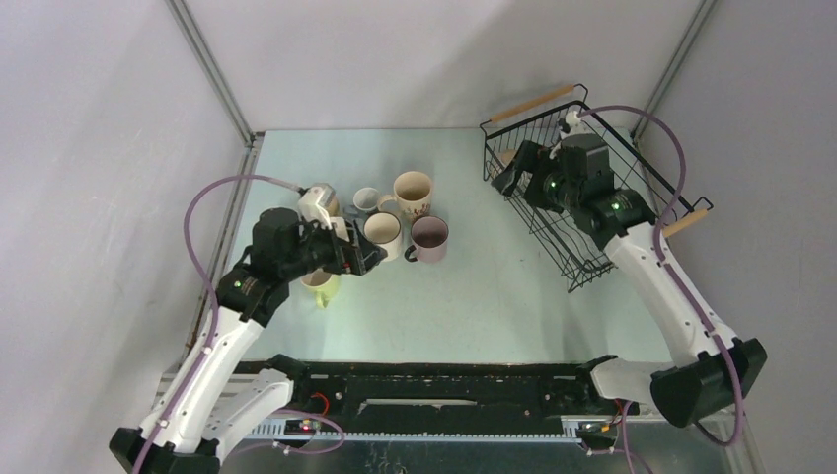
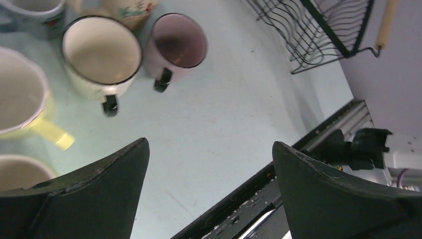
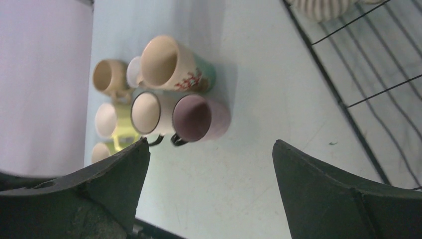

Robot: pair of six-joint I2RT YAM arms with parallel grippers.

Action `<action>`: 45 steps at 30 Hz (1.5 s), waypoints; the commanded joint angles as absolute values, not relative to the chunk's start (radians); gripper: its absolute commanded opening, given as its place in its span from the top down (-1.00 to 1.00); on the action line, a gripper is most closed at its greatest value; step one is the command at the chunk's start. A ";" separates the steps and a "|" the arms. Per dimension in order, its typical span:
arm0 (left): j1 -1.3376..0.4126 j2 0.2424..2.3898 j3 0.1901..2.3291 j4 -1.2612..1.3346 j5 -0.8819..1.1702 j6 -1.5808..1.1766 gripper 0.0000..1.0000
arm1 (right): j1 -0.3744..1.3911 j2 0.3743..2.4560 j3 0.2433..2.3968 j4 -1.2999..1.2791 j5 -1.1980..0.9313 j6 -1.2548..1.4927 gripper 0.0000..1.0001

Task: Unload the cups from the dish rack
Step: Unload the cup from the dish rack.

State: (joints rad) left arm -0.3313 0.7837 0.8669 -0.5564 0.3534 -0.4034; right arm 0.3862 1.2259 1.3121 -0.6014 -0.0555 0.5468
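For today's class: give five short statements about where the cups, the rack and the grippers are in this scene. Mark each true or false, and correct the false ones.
1. The mauve-pink cup stands on the table, outside the dish rack. True.
2. The left gripper is shut on a cup. False: it is open and holds nothing.
3. A ribbed beige cup is in the dish rack. True.
4. The right gripper holds the floral cup. False: it is open and empty, and that cup stands on the table.
5. The dish rack sits on the left arm's side. False: it is on the right arm's side.
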 commanded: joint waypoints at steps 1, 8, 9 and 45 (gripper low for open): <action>-0.429 0.835 0.967 -0.454 0.357 -0.392 -1.00 | 0.317 1.295 1.392 -0.577 -0.007 0.523 -0.99; -0.491 0.903 0.998 -0.454 0.351 -0.329 -1.00 | 0.163 1.470 1.501 -0.547 -0.043 0.499 -0.99; -0.493 0.905 0.993 -0.454 0.349 -0.326 -1.00 | 0.148 1.503 1.528 -0.546 -0.051 0.498 -0.99; -0.493 0.947 0.882 -0.425 0.269 -0.304 -1.00 | 0.088 2.153 1.938 -0.457 -0.151 0.191 -0.99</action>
State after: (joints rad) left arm -0.4881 0.9428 0.9104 -0.4538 0.2806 -0.3134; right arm 0.0830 2.1269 1.8793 -0.4770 -0.1619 0.2531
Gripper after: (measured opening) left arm 0.996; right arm 0.994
